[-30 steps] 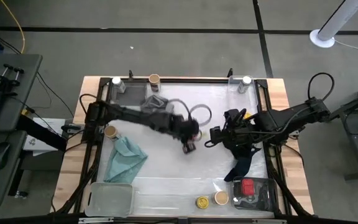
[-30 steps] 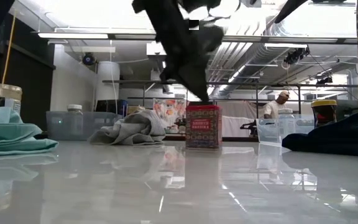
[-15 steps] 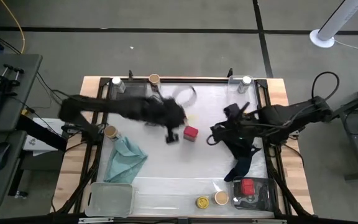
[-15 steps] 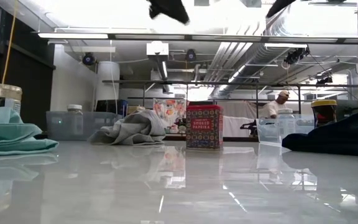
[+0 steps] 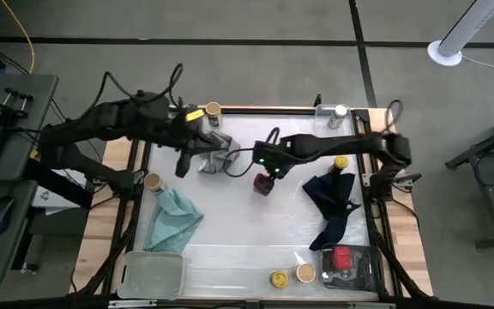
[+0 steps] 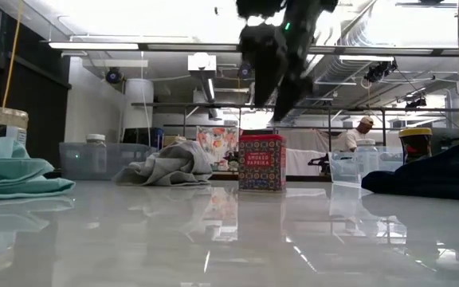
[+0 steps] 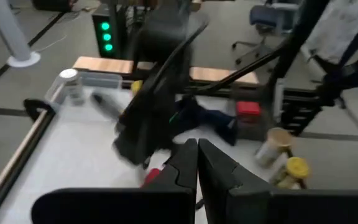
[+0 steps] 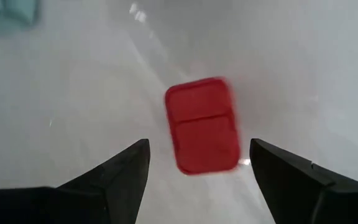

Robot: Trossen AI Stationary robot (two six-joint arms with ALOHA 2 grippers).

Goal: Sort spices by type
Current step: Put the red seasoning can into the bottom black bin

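A red boxy spice tin [image 5: 264,184] stands upright on its base near the middle of the white table, and the low view shows it too [image 6: 262,162]. My right gripper [image 8: 199,154] hangs open just above it, one finger on either side and clear of it [image 5: 270,165]. My left gripper [image 7: 197,158] is shut on nothing, raised over the grey cloth [image 5: 215,146] at the far left [image 5: 181,163]. Small round jars stand at the edges: tan lids [image 5: 153,182] [image 5: 213,109], a yellow lid [image 5: 341,161].
A teal cloth [image 5: 174,219] lies near left and a navy cloth [image 5: 333,202] at the right. A clear tray [image 5: 153,273] sits at the near left. Another [image 5: 363,270] at the near right holds a red tin [image 5: 343,257]. Beside it stand two jars [image 5: 280,279] [image 5: 304,273].
My left gripper has risen from the red tin and drawn back toward the table's far left. My right gripper has swung in from the right, tipped downward and come over the tin, fingers apart. The tin stands where it was.
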